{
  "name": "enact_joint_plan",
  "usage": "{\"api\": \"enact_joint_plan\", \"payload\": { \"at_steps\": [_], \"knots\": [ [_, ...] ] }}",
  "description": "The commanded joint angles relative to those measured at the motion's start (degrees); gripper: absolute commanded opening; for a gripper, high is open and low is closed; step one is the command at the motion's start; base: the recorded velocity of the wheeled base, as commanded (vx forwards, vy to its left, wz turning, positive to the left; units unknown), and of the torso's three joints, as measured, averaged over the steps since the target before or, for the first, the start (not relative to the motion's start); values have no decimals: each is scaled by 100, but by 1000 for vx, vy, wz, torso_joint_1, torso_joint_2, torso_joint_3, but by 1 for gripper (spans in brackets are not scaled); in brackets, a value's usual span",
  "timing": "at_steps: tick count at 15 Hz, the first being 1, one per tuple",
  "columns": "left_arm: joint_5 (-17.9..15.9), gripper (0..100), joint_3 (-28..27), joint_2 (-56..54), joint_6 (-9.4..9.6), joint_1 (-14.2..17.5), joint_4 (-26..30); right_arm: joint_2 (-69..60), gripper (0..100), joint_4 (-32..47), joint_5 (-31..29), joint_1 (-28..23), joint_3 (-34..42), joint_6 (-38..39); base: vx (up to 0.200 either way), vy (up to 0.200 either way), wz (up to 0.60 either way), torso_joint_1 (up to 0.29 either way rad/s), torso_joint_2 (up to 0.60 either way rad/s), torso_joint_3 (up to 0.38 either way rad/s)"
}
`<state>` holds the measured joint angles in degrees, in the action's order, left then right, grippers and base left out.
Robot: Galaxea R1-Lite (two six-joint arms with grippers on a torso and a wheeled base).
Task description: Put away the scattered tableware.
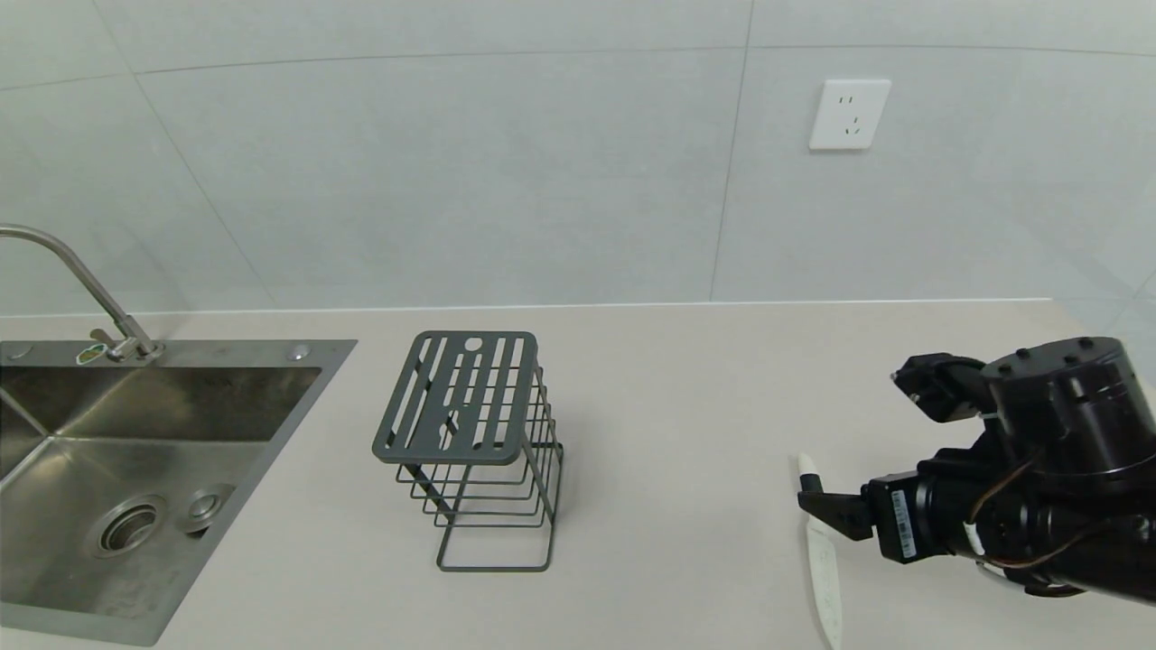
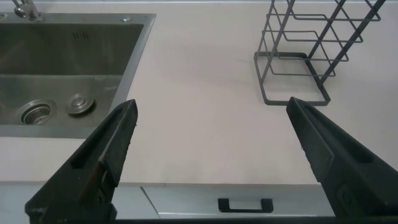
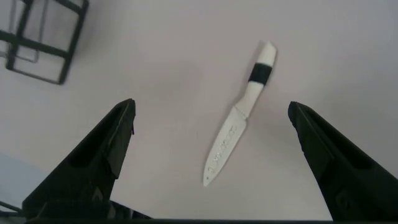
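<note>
Here, a pale kitchen counter point(image 1: 686, 433) is seen from above against a grey tiled wall with a white outlet point(image 1: 849, 113). A white knife point(image 1: 824, 564) is laid flat on the counter at the robot's right, near the front edge, with its handle end turned toward the wall and its blade toward the front. In the right wrist view a black band is seen around the handle. The right gripper point(image 1: 862, 442) is held just above the knife with its two black fingers spread wide apart, nothing gripped between them; in the head view one finger crosses over the handle end. A dark wire rack point(image 1: 470, 433) with a slotted top plate is stood upright mid-counter, well apart from the knife. A steel sink point(image 1: 181, 397) with a curved faucet point(image 1: 72, 271) is set into the counter at the robot's left. The left gripper point(image 2: 211, 106) is held over the counter's front edge, between sink and rack, its fingers likewise spread apart and empty. A drawer handle point(image 2: 244, 204) is seen below that edge.
</note>
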<state>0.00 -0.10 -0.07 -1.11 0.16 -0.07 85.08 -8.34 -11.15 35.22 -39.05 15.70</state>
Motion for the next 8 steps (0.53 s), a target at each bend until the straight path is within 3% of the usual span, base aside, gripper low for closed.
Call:
{"api": "enact_joint_plan", "payload": {
  "at_steps": [1, 8],
  "knots": [
    [-9, 100, 1, 7, -3, 2, -1, 519, 100, -1, -71, 46, 125, 3, 0, 0, 0, 0, 0, 0],
    [-9, 100, 1, 7, -3, 2, -1, 993, 100, -124, -71, 11, 125, 21, 0, 0, 0, 0, 0, 0]
  ]
}}
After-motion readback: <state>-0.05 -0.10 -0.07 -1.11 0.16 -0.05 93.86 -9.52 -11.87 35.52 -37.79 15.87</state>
